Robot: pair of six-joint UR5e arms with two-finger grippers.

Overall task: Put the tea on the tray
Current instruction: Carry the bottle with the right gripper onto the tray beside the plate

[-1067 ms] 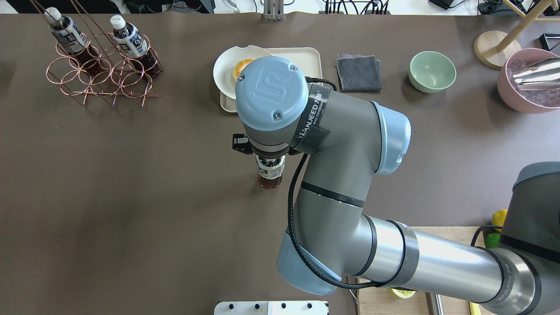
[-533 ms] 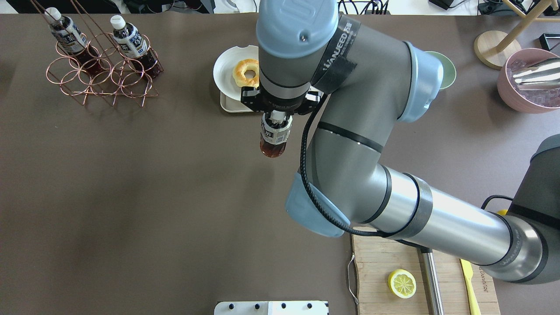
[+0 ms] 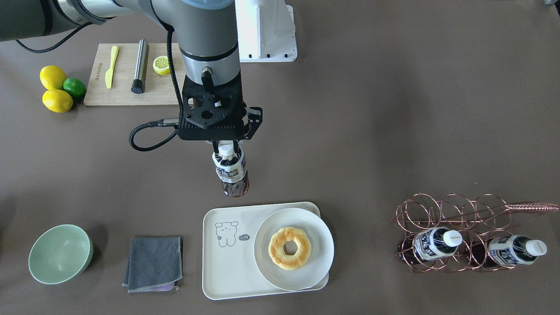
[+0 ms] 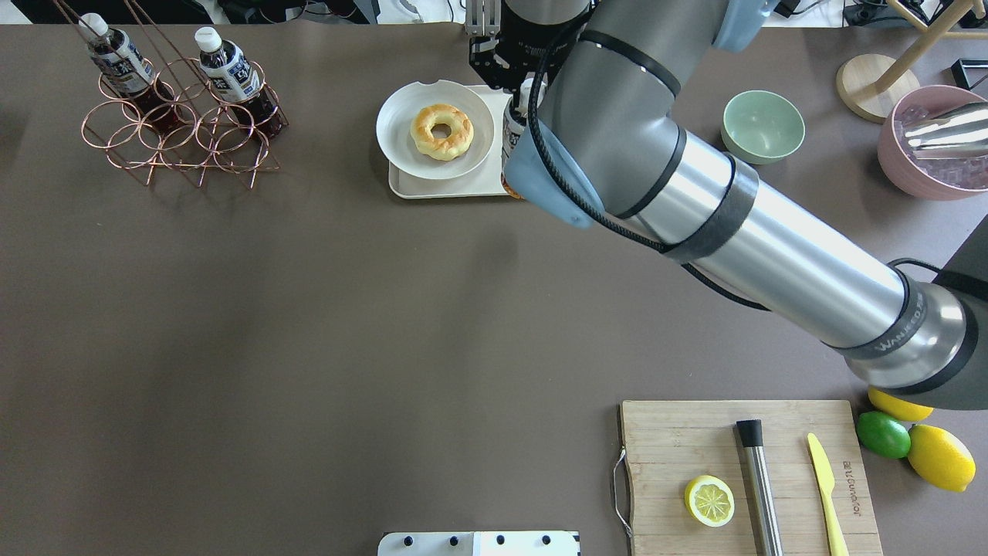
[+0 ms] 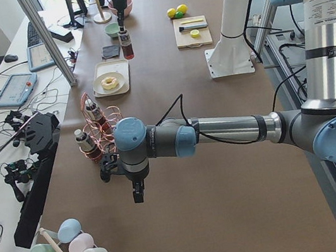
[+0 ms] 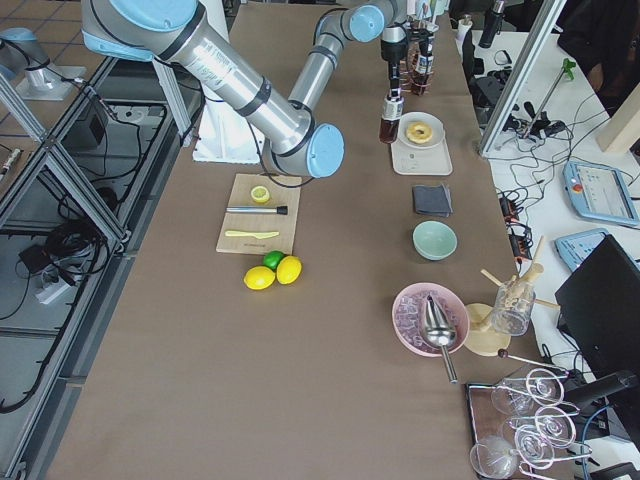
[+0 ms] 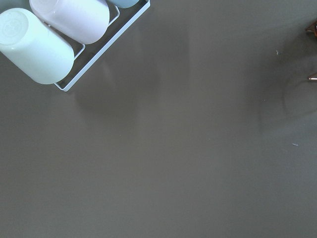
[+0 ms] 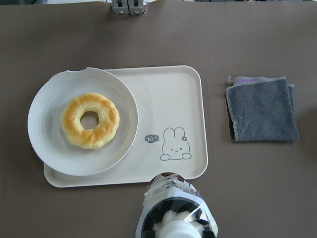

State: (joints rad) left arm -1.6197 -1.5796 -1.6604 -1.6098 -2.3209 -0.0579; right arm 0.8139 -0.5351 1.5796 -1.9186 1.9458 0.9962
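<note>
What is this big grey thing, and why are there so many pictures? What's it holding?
It's a robot with two arms at a brown table. Several cameras caught one moment: from above, facing the robot, from each table end, and from each wrist. The right arm's fingers pinch a small tea bottle by its top, close to the cream tray but not set on it. The tray carries a plate with a doughnut. Nearby: a grey cloth, a green bowl, a copper rack with two more bottles, and a board with half a lemon. The left arm hangs over the table near the rack.
</note>
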